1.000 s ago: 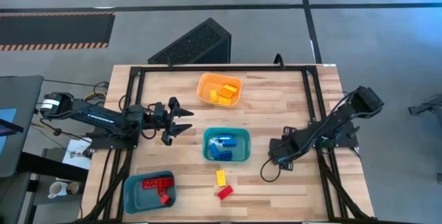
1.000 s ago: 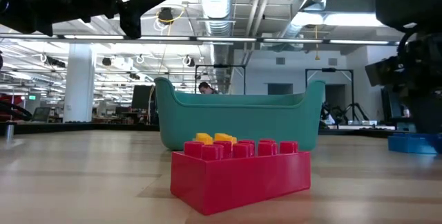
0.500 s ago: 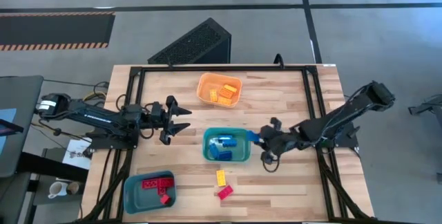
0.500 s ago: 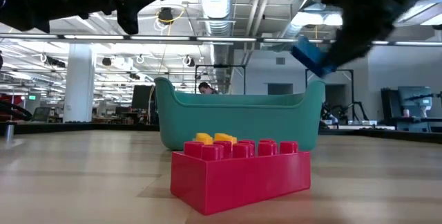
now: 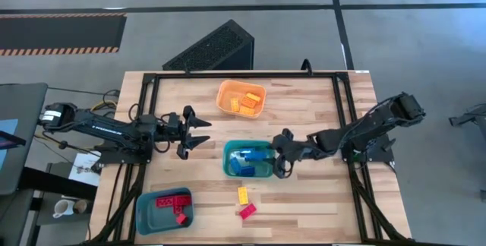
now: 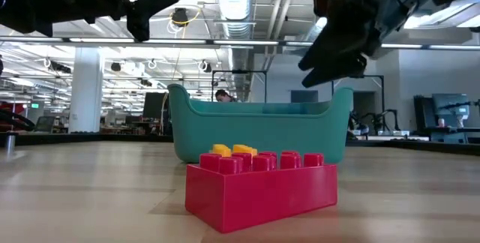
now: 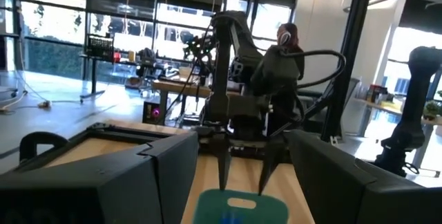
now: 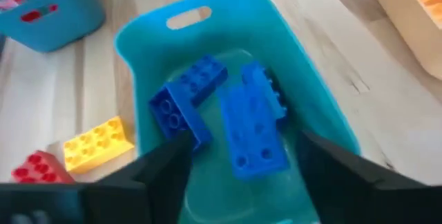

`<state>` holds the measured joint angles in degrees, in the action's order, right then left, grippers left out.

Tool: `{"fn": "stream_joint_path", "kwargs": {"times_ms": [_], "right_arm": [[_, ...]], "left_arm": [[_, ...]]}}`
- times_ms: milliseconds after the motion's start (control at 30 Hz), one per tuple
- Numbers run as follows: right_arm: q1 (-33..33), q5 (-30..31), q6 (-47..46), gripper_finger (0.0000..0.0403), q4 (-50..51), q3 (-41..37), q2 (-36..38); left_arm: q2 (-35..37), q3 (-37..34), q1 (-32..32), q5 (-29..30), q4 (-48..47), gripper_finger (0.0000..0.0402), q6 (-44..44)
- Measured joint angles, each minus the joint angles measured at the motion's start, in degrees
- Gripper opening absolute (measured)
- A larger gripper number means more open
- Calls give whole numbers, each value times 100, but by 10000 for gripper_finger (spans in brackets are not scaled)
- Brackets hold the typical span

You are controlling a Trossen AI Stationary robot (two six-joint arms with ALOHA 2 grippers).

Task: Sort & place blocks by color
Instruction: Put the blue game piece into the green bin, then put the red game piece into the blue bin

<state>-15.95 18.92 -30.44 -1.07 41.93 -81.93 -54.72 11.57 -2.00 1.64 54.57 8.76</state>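
The wooden table (image 5: 304, 109) carries 3 bins: an orange bin (image 5: 222, 98) near the far edge, a teal bin (image 5: 227, 157) at the centre and a blue bin (image 5: 146, 209) at the near left corner. Bare wood lies open across the right near quarter and between the orange and teal bins.

The right arm reaches in from the right edge, and the right gripper (image 5: 279, 153) hangs over the teal bin's right rim. Its fingers (image 8: 155, 172) stand spread wide on either side of the bin's inside, empty, touching nothing. In the low view the right gripper (image 6: 330, 63) sits above the bin's rim, clear of it.

The left arm waits at the table's left side; the left gripper (image 5: 203, 133) hovers above bare wood, well apart from the teal bin, jaws parted and empty.

The blocks are sorted thus: blue blocks (image 8: 252, 124) lie inside the teal bin, yellow blocks (image 5: 244, 102) in the orange bin, red blocks (image 5: 173, 202) in the blue bin. 2 remain loose on the wood just in front of the teal bin: 1 yellow block (image 5: 242, 194) and 1 red block (image 5: 247, 210), close together.
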Motion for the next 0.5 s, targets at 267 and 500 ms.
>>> {"fn": "stream_joint_path", "kwargs": {"times_ms": [267,500], "right_arm": [[-81,-252,9,360,-244,168,179],[-675,-218,558,337,-164,1139,-367]], "left_arm": [[0,0,0,22,5,215,-13],[0,0,0,30,21,215,-13]]}}
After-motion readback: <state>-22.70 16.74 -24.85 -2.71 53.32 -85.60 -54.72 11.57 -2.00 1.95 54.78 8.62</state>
